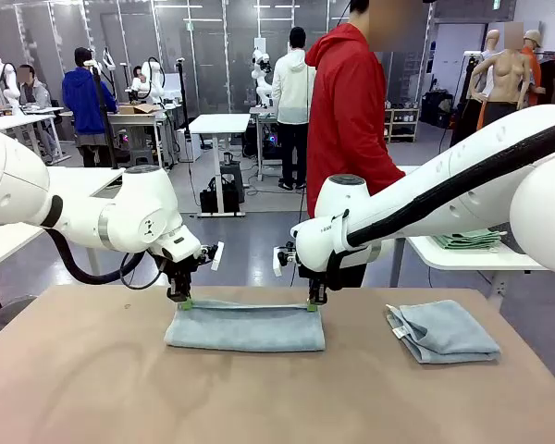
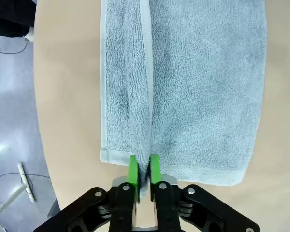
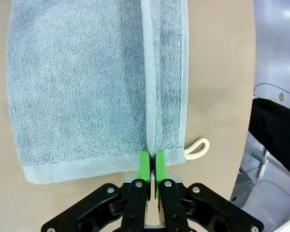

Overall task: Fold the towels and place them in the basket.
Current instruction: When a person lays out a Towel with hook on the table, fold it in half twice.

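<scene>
Left wrist view, item 1: left gripper (image 2: 144,162), green pads (image 2: 133,166) set slightly apart with the raised hem of the centre towel (image 2: 203,87) between them. Whether the hem is clamped cannot be told.

Item 2, right wrist view: right gripper (image 3: 152,159), pads opening on the same hem at the opposite corner, just beside a white hanging loop (image 3: 197,146).

Item 3, front view: centre towel laid flat on the tan table (image 1: 92,388), folded over lengthwise, with one gripper at each corner of its far edge.

Handling note, judged: the fold is best finished if both corners are let go together and the arms are raised straight up, so that the top layer is not dragged off the lower edge. The hem should be seen flush before another fold is made.

Item 4: second towel (image 1: 444,331), folded, lying at the table's right, well apart from the first.

Containers: neither towel is held in any container. Both lie on the bare tabletop, so the putting-away is judged not yet begun.

Item 5, beyond the table: person in a red top (image 1: 347,111), and a white side table (image 1: 462,260) bearing a stack of green cloths (image 1: 469,240).
</scene>
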Robot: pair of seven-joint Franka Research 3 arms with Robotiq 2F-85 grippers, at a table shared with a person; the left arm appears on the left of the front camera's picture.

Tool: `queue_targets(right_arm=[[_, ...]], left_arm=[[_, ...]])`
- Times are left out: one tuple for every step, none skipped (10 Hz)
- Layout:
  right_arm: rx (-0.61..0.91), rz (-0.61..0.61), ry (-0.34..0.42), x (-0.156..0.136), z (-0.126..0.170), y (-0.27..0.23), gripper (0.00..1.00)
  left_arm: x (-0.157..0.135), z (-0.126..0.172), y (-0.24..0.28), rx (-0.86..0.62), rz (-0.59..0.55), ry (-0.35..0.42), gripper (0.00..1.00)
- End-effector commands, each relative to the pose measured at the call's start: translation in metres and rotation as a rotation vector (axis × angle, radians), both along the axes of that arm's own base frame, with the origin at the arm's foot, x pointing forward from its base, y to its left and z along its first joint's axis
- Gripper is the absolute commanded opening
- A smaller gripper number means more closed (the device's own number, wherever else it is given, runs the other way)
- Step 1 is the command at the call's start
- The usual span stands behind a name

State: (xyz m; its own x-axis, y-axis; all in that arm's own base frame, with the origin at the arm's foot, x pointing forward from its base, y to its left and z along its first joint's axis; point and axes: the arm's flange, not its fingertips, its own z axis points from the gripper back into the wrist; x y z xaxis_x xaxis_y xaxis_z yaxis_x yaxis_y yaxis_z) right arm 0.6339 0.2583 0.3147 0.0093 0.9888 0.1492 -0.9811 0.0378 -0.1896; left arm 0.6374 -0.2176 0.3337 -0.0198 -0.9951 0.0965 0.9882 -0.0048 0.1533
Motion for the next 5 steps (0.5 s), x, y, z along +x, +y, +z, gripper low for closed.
queue_targets(right_arm=[[0.007,-0.026,-0.022,0.003,0.0,0.003,0.25],[0.011,-0.032,-0.018,0.002,0.001,0.003,0.45],[0.017,-0.032,-0.014,0.0,0.005,0.002,0.29],[0.023,-0.032,-0.015,-0.003,0.014,0.001,0.65],[0.029,-0.048,0.001,-0.008,0.027,-0.004,0.49]], left_arm=[[0.007,0.001,0.001,0.026,0.018,0.005,0.4],[0.006,0.003,0.002,0.036,0.011,-0.011,0.45],[0.002,0.01,0.005,0.038,0.005,-0.02,0.59],[-0.004,0.022,0.01,0.035,-0.002,-0.022,0.65],[-0.013,0.039,0.014,0.047,0.013,0.022,0.79]])
